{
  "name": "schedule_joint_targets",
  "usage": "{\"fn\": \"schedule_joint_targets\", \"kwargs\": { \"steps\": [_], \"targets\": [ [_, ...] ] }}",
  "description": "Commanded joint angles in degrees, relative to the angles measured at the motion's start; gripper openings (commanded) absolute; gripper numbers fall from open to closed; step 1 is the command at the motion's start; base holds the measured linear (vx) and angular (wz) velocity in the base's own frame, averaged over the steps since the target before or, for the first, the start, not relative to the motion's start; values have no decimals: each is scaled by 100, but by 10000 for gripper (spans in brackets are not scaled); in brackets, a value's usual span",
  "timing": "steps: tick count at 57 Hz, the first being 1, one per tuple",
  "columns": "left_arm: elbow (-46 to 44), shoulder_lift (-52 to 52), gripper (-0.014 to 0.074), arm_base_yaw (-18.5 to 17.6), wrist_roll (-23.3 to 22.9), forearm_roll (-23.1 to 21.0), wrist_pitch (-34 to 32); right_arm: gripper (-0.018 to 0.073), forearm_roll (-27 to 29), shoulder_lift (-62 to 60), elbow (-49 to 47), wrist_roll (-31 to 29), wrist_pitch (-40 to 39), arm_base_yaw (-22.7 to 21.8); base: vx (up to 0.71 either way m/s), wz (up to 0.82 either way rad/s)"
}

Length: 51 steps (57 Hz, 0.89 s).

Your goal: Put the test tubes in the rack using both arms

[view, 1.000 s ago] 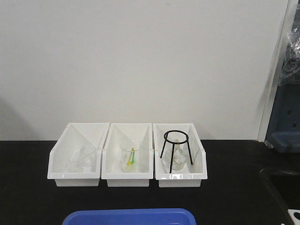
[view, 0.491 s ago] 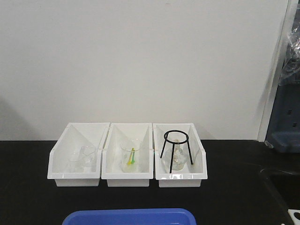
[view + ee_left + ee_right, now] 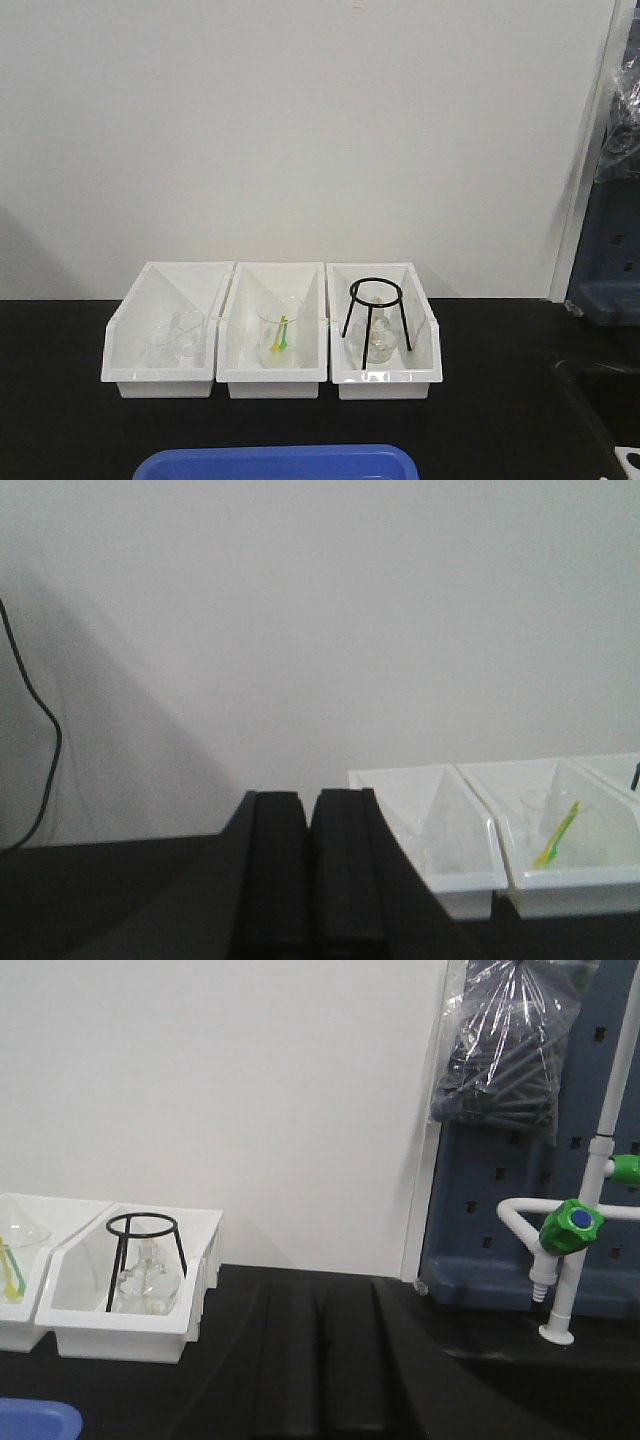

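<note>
Left claw (image 3: 308, 880): black fingers clenched together, thin seam between, nothing held. It is low over the dark surface (image 3: 500, 420), aimed at the bins; my read is that it's rising.

Right claw (image 3: 318, 1360): dim and blurred, but the two bars look clenched too, and empty. It points at the right end of the surface.

Near edge: a blue tray (image 3: 275, 462), only its far rim in view, contents hidden.

Near right corner: a white scrap with dark round spots (image 3: 632, 460). Possibly the rack, but too little shows to be sure.

Further back: three white bins in a row, touching, open fronts facing the robot, probably for easy reach.
- left bin (image 3: 125, 345): clear beakers (image 3: 175, 340)
- middle bin (image 3: 235, 340): a beaker (image 3: 278, 322) holding a yellow-green stick (image 3: 282, 335)
- right bin (image 3: 425, 340): a black tripod (image 3: 375, 310) standing over a small glass flask (image 3: 378, 342)

Test tubes: none I can pick out; the glass in the bins is too faint to tell.

Far right: a tap with green knobs (image 3: 570, 1225) and a bag of dark items (image 3: 510, 1045).

No readable writing or labels anywhere
</note>
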Motion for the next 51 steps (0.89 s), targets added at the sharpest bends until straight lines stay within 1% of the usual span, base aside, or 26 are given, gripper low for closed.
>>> {"fn": "schedule_joint_targets", "kwargs": {
  "steps": [1, 6, 10, 14, 18, 19, 20, 23, 28, 32, 36, 41, 43, 47, 48, 50, 51],
  "targets": [
    [-195, 479, 16, -5, -21, -18, -221, 3, -63, 392, -251, 5, -330, -19, 0, 0],
    [-189, 800, 42, -5, -21, -18, -209, 17, -51, 620, -251, 31, -330, -19, 0, 0],
    [-189, 1013, 83, -5, -21, -18, -209, 50, -51, 814, -251, 31, -330, -19, 0, 0],
    [-189, 1171, 144, -5, -16, -18, -209, 92, -51, 948, -251, 31, -330, -19, 0, 0],
    [-189, 1329, 225, -5, -11, -18, -209, 152, -51, 1079, -251, 31, -330, -19, 0, 0],
    [-189, 1372, 253, -5, -11, -18, -209, 184, -51, 1113, -251, 31, -330, -19, 0, 0],
    [-189, 1415, 272, -5, -10, -18, -209, 193, -51, 1132, -251, 31, -330, -19, 0, 0],
    [-183, 1509, 346, -5, -10, -18, -209, 267, -51, 1211, -251, 31, -330, -19, 0, 0],
    [-183, 1630, 440, -5, -16, -18, -214, 397, -51, 1309, -239, 25, -346, -19, 0, 0],
    [-171, 1675, 493, -5, -16, -18, -209, 482, -51, 1362, -239, 25, -321, -19, 0, 0],
    [-143, 1704, 520, -5, -5, -18, -175, 542, -51, 1377, -239, 25, -289, -19, 0, 0],
    [-143, 1815, 529, -11, 360, -18, 274, 576, -47, 1377, -239, 25, -259, -19, 0, 0],
    [-143, 1880, 529, -11, 628, -25, 485, 580, -47, 1377, -239, 25, -257, -19, 0, 0],
    [-143, 2023, 526, -11, 1322, -87, 814, 578, -47, 1377, -239, 25, -257, -19, 0, 0],
    [-143, 2062, 526, -11, 1541, -130, 854, 578, -47, 1377, -239, 25, -257, -19, 0, 0],
    [-143, 2103, 526, -34, 1834, -236, 896, 578, -47, 1377, -239, 25, -257, -19, 0, 0],
    [-143, 2131, 526, -77, 2009, -351, 895, 578, -47, 1377, -239, 25, -257, -19, 0, 0]
  ]
}}
